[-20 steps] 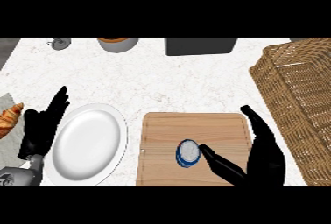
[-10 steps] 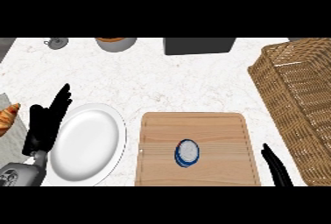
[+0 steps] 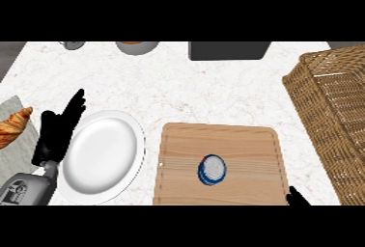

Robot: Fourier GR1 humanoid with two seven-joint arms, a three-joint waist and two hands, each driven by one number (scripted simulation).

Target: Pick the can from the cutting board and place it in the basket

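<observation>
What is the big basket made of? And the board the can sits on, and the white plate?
The basket looks like woven wicker: tan strands cross in a weave. The cutting board looks like wood, pale brown with grain lines and a matte top. The plate is smooth, white and a bit shiny, perhaps ceramic, though plastic could look alike. The can shows a pale grey top, probably metal.

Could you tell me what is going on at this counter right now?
Nothing is being held. The can stands on the cutting board, untouched, and the basket waits at the right. Only a fingertip of the right hand shows at the lower edge, just right of the board. The left hand rests open beside the white plate. A croissant lies at the far left.
</observation>
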